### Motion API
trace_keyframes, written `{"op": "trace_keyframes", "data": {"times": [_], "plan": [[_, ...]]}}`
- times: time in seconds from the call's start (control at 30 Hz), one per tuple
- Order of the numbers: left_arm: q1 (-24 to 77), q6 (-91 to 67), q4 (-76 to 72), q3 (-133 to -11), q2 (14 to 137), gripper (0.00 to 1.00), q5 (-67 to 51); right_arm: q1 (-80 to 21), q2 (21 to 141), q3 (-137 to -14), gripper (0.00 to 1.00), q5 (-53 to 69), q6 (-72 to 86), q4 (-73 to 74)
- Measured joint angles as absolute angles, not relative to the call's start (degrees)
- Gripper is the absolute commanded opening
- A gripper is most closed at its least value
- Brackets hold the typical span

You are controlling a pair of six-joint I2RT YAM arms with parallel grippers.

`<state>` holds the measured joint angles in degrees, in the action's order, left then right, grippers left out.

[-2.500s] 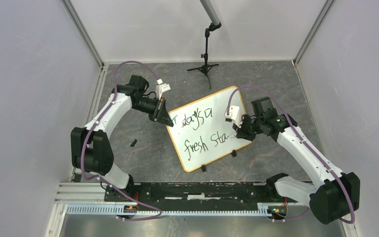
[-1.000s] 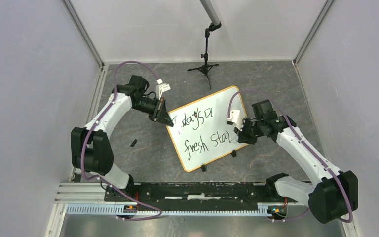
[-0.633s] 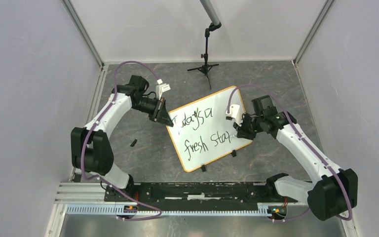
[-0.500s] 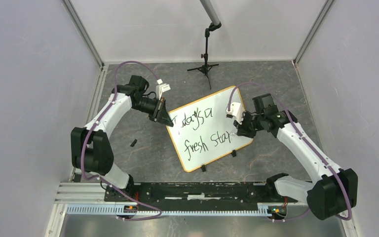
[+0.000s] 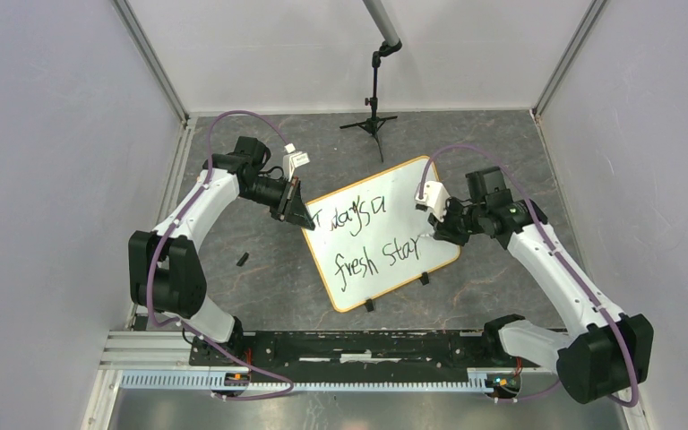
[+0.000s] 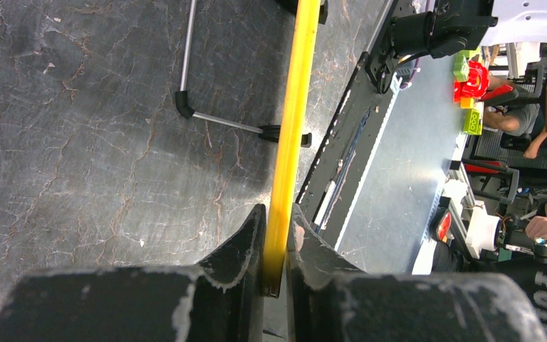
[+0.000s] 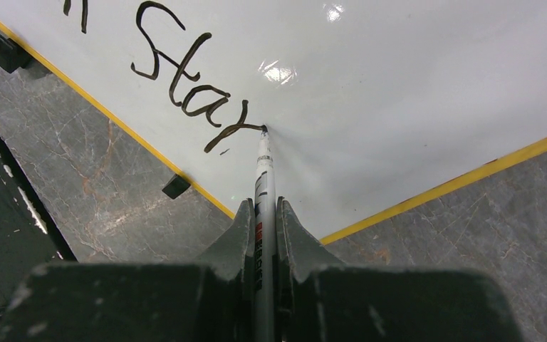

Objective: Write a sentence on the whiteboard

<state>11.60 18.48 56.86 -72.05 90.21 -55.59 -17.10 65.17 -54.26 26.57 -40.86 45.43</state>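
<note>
The whiteboard (image 5: 403, 193) lies tilted on the table, white with a yellow rim. The sentence (image 5: 367, 240) on it is black script in two lines; the lower line reads "fresh Star". My left gripper (image 5: 302, 213) is shut on the board's left rim, seen as a yellow edge (image 6: 292, 128) between the jaws. My right gripper (image 5: 436, 231) is shut on a grey marker (image 7: 263, 192). The marker's tip touches the board at the end of the last stroke (image 7: 235, 128), near the board's lower right corner.
A black tripod stand (image 5: 373, 116) stands behind the board. A small black piece (image 5: 243, 260) lies on the table left of the board. Two black clip feet (image 5: 424, 279) sit on the board's near edge. A grey metal rod (image 6: 214, 117) lies under the board.
My right gripper has moved right and away along the lower line, drawing the "r" after "Sta". The left gripper and the board have not moved.
</note>
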Motion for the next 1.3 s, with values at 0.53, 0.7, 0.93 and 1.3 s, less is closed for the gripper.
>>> {"op": "trace_keyframes", "data": {"times": [0.53,0.7,0.93,1.3], "plan": [[11.60,18.48,56.86,-72.05,90.21,0.03,-55.59,-17.10,65.60,-52.77,0.00,26.24,-41.89,45.10],[11.60,18.48,56.84,-72.05,90.21,0.02,-55.61,-16.84,65.56,-52.62,0.00,25.47,-41.82,44.88],[11.60,18.48,56.84,-72.05,90.24,0.03,-55.59,-14.28,65.56,-52.62,0.00,25.28,-41.89,45.43],[11.60,18.48,56.86,-72.05,90.24,0.03,-55.61,-13.52,65.34,-53.74,0.00,26.09,-44.10,47.37]]}}
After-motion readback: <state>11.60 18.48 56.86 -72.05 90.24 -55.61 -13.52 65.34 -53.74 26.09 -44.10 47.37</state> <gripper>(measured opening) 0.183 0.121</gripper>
